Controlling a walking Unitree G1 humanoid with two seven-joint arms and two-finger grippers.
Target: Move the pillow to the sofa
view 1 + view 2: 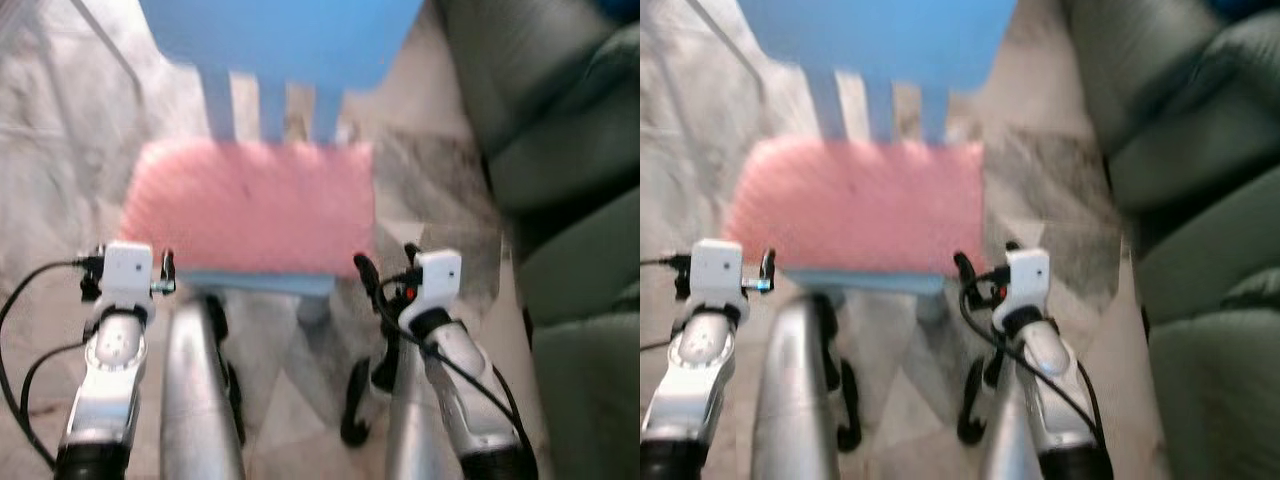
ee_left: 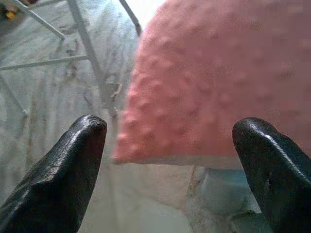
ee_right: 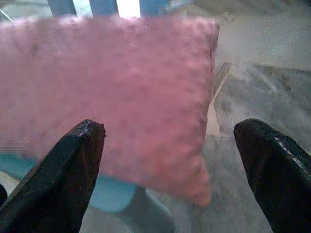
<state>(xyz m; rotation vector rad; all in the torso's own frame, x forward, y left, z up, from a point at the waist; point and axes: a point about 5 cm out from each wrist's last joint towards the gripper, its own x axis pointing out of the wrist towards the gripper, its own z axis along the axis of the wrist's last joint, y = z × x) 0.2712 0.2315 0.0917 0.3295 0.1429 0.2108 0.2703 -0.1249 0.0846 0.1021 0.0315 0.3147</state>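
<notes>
A pink, bumpy pillow lies flat on the seat of a blue chair. My left gripper is held just in front of the pillow's near left corner. My right gripper is held at its near right corner. In the left wrist view, the left gripper is open, with the pillow's left edge beyond its fingers. In the right wrist view, the right gripper is open, facing the pillow's right edge. Neither touches the pillow. A dark green sofa stands to the right.
The chair's blue slatted backrest rises behind the pillow. The floor is pale marble. Thin white metal legs stand to the chair's left. A strip of floor separates chair and sofa. The picture is blurred.
</notes>
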